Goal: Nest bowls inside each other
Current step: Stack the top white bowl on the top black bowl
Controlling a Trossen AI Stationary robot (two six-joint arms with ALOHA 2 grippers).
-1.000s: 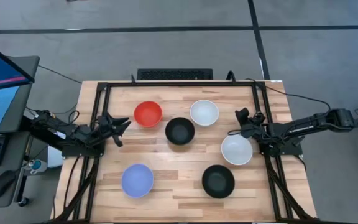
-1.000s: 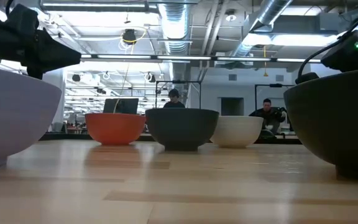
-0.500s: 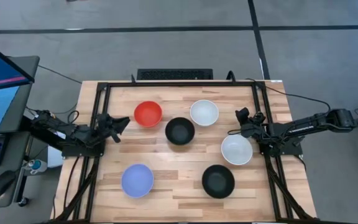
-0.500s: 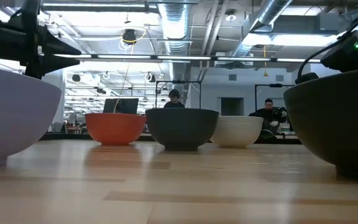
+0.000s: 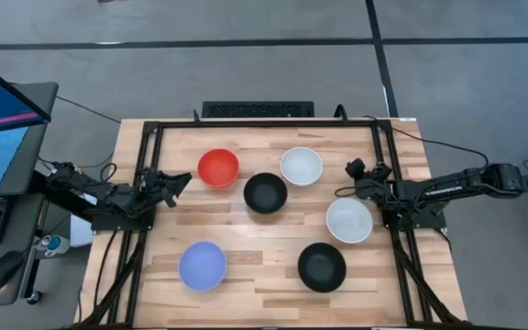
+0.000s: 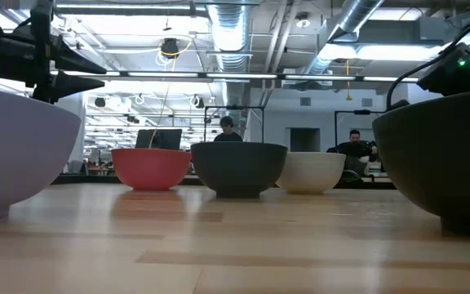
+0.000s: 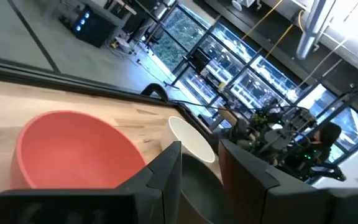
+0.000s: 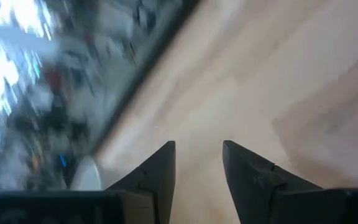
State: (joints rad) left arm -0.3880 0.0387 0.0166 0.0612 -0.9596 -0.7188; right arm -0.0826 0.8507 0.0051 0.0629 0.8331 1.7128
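Six bowls stand apart on their bases on the wooden table. In the high view they are the red bowl (image 5: pixel 218 168), a black bowl (image 5: pixel 265 193), a white bowl (image 5: pixel 301 166), a second white bowl (image 5: pixel 349 221), a second black bowl (image 5: pixel 322 267) and the light blue bowl (image 5: pixel 203 266). My left gripper (image 5: pixel 180 181) is open, above the table just left of the red bowl (image 7: pixel 73 149). My right gripper (image 5: pixel 348 181) is open, above the table by the far rim of the second white bowl.
A black metal frame (image 5: pixel 264 125) runs along the table's far, left and right sides. A dark keyboard (image 5: pixel 257 109) lies behind the far edge. Bare wood (image 5: pixel 255 238) lies between the near bowls. In the low view, people (image 6: pixel 351 147) sit in the room behind.
My left gripper has turned about its own axis. My right gripper has turned slightly. The bowls have stayed where they were.
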